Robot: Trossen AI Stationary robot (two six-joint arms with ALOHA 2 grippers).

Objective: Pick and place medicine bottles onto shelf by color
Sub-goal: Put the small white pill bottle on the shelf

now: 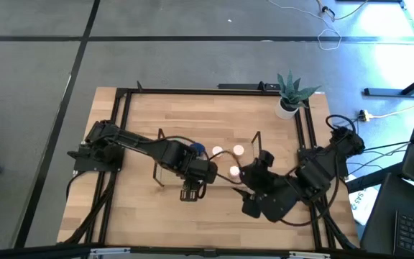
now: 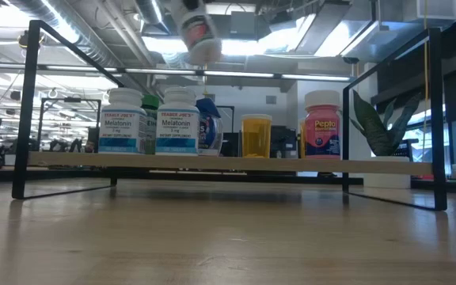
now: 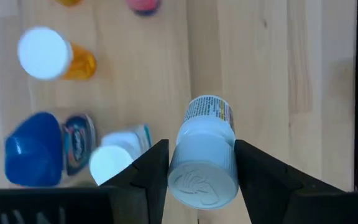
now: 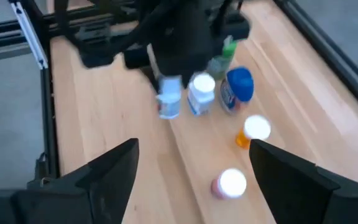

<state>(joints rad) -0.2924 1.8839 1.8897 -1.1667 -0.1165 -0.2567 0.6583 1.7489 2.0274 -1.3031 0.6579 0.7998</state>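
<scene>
Above wood shelf (image 2: 236, 164): left gripper (image 3: 194, 163) clamps white-capped cylindrical bottle (image 3: 202, 163); right gripper (image 4: 191, 165) spread wide.

Grey floor (image 1: 192, 57) with dark seams surrounds the wood worktop (image 1: 142, 115); cables (image 1: 329, 32) trail there; ceiling lights (image 2: 307, 39) glow among pipes.

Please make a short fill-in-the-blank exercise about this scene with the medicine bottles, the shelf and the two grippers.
1. The left gripper is shut on a bottle with a ____ cap.
2. The right gripper is ____ and holds nothing.
3. The Pepto bottle on the shelf has a pink body and a ____ cap.

Missing words: white; open; white
</scene>
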